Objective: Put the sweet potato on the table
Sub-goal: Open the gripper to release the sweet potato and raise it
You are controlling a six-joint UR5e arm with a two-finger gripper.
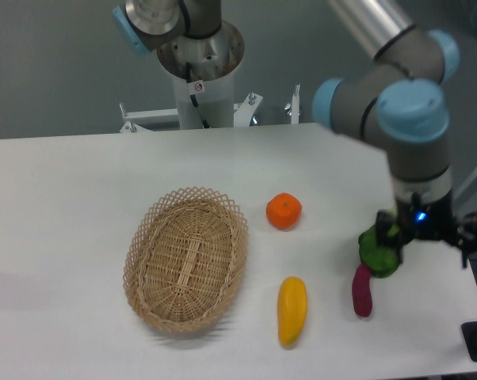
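Observation:
The sweet potato (362, 291), a small dark magenta tuber, lies on the white table (80, 206) near the front right, just below the green leafy vegetable (378, 252). My gripper (423, 241) hangs to the upper right of the sweet potato, apart from it, beside the green vegetable. Its dark fingers (383, 226) stand spread, with nothing between them. The gripper is open and empty.
An oval wicker basket (186, 260) sits left of centre. An orange (284, 211) lies in the middle, and a yellow-orange oblong vegetable (291, 310) lies near the front edge. The robot base (199, 71) stands at the back. The table's right edge is close to the gripper.

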